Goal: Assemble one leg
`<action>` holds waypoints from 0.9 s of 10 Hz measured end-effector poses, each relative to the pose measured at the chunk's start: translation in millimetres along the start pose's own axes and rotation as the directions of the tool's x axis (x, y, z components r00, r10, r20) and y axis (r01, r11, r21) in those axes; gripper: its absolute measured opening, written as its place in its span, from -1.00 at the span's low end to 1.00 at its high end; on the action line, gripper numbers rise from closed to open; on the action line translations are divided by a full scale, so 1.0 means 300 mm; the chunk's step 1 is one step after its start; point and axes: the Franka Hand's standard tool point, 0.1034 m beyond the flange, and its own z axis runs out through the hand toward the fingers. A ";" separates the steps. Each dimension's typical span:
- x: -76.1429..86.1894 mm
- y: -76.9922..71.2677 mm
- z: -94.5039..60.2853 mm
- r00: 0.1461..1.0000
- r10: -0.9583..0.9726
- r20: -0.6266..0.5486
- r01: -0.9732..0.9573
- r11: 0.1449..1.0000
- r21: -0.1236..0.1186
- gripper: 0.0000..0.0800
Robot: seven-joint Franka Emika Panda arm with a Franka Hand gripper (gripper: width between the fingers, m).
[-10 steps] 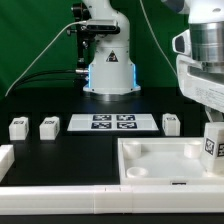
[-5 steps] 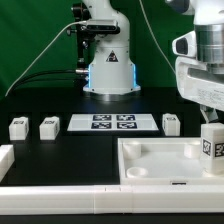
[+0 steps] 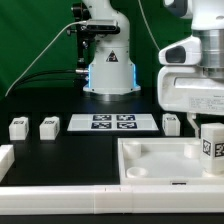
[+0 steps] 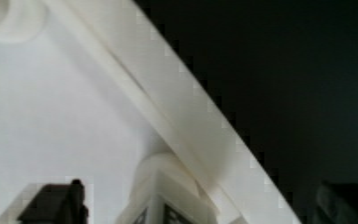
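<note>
One leg (image 3: 210,148), a small white block with a black-and-white tag, stands upright in the near right corner of the large white tray-like piece (image 3: 160,168). My gripper (image 3: 207,124) hangs just above it. In the wrist view the gripper (image 4: 197,205) is open. Its dark fingers (image 4: 51,203) stand wide on either side of the leg's top (image 4: 179,190) and do not touch it. Three more legs stand on the black table: two at the exterior view's left (image 3: 17,128) (image 3: 48,127) and one (image 3: 171,123) right of the marker board.
The marker board (image 3: 112,123) lies flat at mid table. The arm's base (image 3: 108,70) stands behind it. Another white part (image 3: 5,158) shows at the exterior view's left edge. A white rail (image 3: 100,205) runs along the front.
The gripper's hand has shifted toward the exterior view's left, and more of it shows now. The leg stays standing in the tray's corner.
</note>
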 end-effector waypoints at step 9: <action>0.044 0.018 -0.032 0.840 -0.543 -0.011 0.543 0.840 -0.007 0.62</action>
